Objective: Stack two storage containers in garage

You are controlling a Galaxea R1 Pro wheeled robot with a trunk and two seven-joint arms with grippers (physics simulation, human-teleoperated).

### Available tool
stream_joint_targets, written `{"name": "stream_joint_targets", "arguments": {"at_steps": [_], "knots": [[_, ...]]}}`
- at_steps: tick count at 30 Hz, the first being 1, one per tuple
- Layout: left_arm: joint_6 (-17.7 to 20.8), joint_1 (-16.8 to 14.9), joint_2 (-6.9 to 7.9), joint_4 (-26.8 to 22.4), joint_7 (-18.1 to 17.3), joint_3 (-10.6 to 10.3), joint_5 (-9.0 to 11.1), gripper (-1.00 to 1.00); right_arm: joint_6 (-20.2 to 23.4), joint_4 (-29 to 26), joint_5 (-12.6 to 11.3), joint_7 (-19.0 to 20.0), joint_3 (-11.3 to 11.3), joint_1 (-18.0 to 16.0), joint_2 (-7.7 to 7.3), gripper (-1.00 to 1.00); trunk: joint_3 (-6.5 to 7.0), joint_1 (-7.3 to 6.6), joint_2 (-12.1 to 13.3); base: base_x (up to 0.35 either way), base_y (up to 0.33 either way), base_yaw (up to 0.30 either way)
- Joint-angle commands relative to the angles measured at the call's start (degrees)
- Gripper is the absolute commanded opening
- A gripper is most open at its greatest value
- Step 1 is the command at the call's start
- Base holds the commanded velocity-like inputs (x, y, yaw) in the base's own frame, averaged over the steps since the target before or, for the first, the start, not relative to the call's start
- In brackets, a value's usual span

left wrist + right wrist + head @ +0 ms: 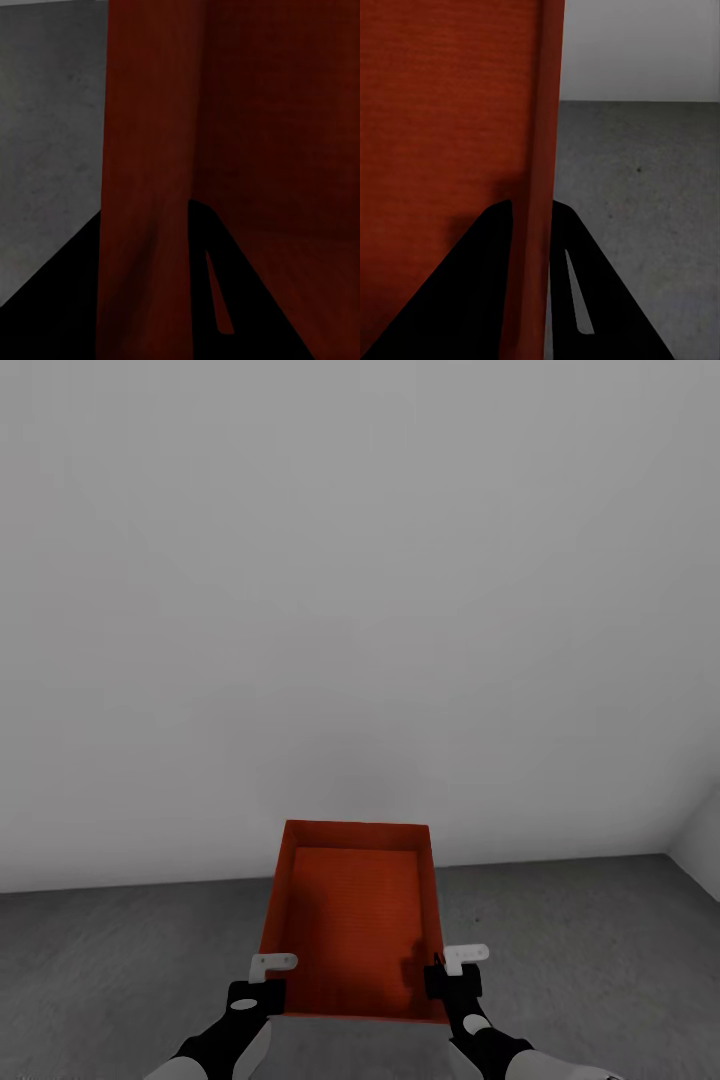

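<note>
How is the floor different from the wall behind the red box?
The floor is dark grey, mottled and rough, while the wall is pale grey-white, smooth and plain. The floor lies flat under the storage container; the wall stands upright behind it. Both are bare and greyish.

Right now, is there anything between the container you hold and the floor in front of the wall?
Nothing visible. The storage container is held by the left gripper and right gripper, and the grey floor ahead, up to the wall, looks bare.

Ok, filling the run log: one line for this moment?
place: garage floor | held: container | left gripper: on left wall | right gripper: on right wall
</note>
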Motion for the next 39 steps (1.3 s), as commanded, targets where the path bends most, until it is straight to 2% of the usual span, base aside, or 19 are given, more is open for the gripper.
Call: {"name": "stream_joint_targets", "arguments": {"at_steps": [1, 39], "knots": [[0.1, 0.0, 0.07, 0.2, 0.5, -1.6, 1.5, -1.00, -1.0, -0.1, 0.3, -0.3, -1.1, -0.1, -0.60, -1.00, -0.15, 0.00, 0.0, 0.000, 0.000, 0.000], [0.0, 0.0, 0.07, 0.2, 0.4, -1.7, 1.5, -1.00, -1.0, -0.1, 0.3, -0.3, -1.1, -0.1, -0.60, -1.00, -3.53, 0.00, 0.0, 0.000, 0.000, 0.000]]}}
